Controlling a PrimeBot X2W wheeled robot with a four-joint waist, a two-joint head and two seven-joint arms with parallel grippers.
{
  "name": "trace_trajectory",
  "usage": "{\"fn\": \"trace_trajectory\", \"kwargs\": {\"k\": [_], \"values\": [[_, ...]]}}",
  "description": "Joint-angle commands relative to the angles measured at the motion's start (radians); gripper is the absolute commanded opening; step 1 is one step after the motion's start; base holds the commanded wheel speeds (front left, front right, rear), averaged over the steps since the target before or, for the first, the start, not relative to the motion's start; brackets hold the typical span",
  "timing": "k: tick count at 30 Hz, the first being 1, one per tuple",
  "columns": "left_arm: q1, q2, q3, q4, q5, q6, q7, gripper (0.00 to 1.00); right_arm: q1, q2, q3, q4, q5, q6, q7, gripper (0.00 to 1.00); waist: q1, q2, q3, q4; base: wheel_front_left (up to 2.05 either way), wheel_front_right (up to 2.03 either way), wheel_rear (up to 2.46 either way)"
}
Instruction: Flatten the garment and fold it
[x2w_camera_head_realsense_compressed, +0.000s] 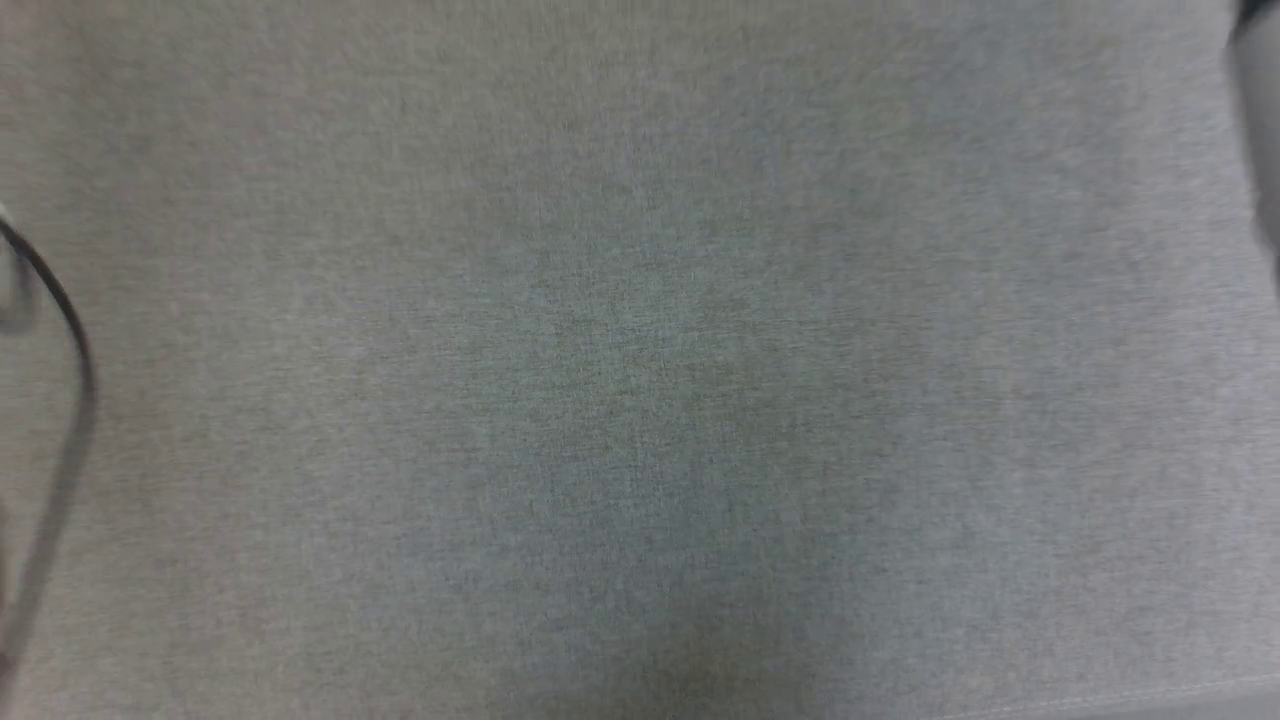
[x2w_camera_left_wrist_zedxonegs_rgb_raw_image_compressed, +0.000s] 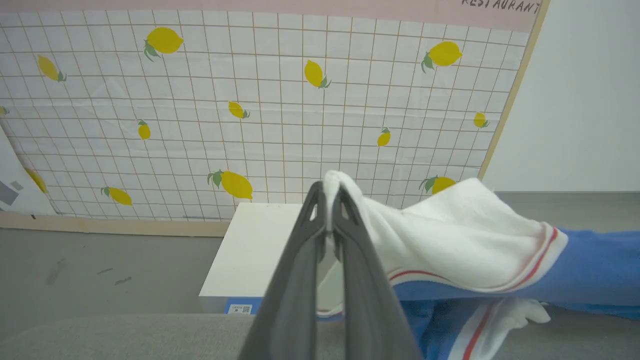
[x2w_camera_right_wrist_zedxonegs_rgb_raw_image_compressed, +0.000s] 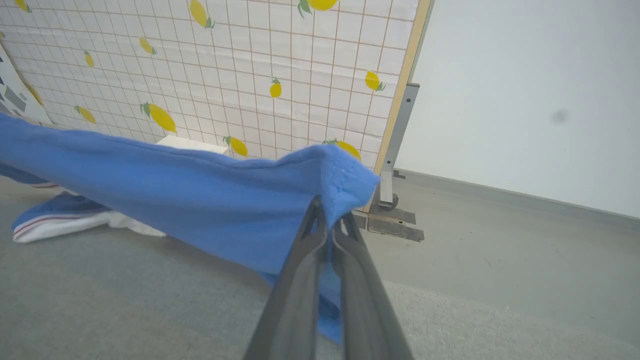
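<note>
Left gripper (x2w_camera_left_wrist_zedxonegs_rgb_raw_image_compressed: 328, 200) clamps garment (x2w_camera_left_wrist_zedxonegs_rgb_raw_image_compressed: 590, 270) by white sleeve (x2w_camera_left_wrist_zedxonegs_rgb_raw_image_compressed: 465, 235), right gripper (x2w_camera_right_wrist_zedxonegs_rgb_raw_image_compressed: 330, 215) clamps blue corner (x2w_camera_right_wrist_zedxonegs_rgb_raw_image_compressed: 345, 175), head view grey cloth (x2w_camera_head_realsense_compressed: 640, 400)

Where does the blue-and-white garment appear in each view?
Head view: grey surface at centre.
Left wrist view: garment right of centre, white sleeve pinched in left gripper fingers.
Right wrist view: left of centre, blue edge in right gripper fingers.
Shared landmark: lemon-print panel.

Head cam down; wrist cams twd lemon panel (x2w_camera_left_wrist_zedxonegs_rgb_raw_image_compressed: 250, 100)
</note>
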Motion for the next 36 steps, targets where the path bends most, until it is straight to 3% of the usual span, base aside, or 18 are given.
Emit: {"fn": "trace_trajectory", "kwargs": {"k": [1,5,6,10,16,22,36], "values": [[0.083,-0.002,0.029,-0.033,-0.019,0.002,-0.005,0.00,0.058,-0.017,0.013,-0.011,0.023,-0.002,-0.016,0.00,-0.0001,0.0120,-0.123,0.050,0.00,0.00,0.00],[0.345,-0.005,0.072,-0.132,-0.022,0.030,-0.005,0.00,0.243,-0.043,0.054,-0.053,0.085,-0.002,-0.023,0.00,-0.0001,0.0120,-0.215,0.062,0.00,0.00,0.00],[0.475,-0.010,0.080,-0.186,-0.019,0.052,-0.005,0.00,0.342,-0.058,0.065,-0.083,0.111,-0.002,-0.019,0.00,-0.0001,0.0120,-0.257,0.071,0.00,0.00,0.00],[0.722,-0.013,0.088,-0.288,-0.032,0.098,-0.005,0.00,0.559,-0.090,0.081,-0.171,0.150,-0.002,-0.003,0.00,-0.0001,0.0120,-0.343,0.079,0.00,0.00,0.00],[1.044,0.011,0.093,-0.471,-0.064,0.183,0.043,0.00,0.849,-0.114,0.043,-0.322,0.157,-0.002,0.048,0.00,-0.0001,0.0120,-0.445,0.069,0.00,0.00,0.00],[1.312,0.043,0.123,-0.658,-0.112,0.276,0.110,0.00,1.114,-0.111,-0.062,-0.509,0.107,-0.002,0.154,0.00,-0.0001,0.0120,-0.516,0.065,0.00,0.00,0.00],[1.663,0.063,0.117,-0.941,-0.171,0.436,0.259,0.00,1.627,0.047,-0.342,-0.946,-0.013,-0.002,0.407,0.00,-0.0001,0.0120,-0.622,0.109,0.00,0.00,0.00]]}}
